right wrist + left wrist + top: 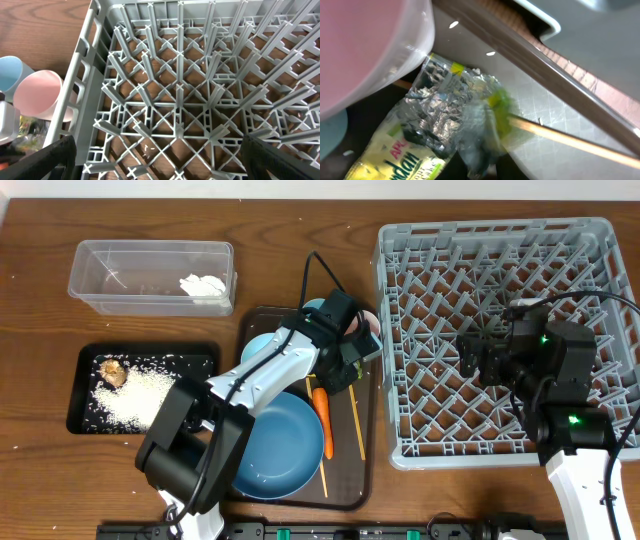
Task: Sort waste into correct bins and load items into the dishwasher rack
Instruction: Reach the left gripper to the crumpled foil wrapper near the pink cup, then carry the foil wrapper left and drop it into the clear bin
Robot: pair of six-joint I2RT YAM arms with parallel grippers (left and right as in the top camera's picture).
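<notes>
My left claw [343, 368] is pinched shut on the yellow-green foil wrapper [432, 117], low over the brown serving tray [350, 485], just beside the pink cup [365, 45]. My right claw [160, 165] hangs wide open, holding nothing, above the dishwasher rack [490, 228].

Crumpled yellow-green foil wrapper [432, 125] beside pink cup [365, 45], orange carrot [322, 418] along blue plate [268, 452] edge

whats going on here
The left gripper is shut, apparently on the foil wrapper beside the pink cup. The right gripper hangs open over the dishwasher rack, nothing loaded yet. The rice is in the black tray, the napkin in the clear tub. The plate, carrot and chopsticks lie on the brown tray.
</notes>
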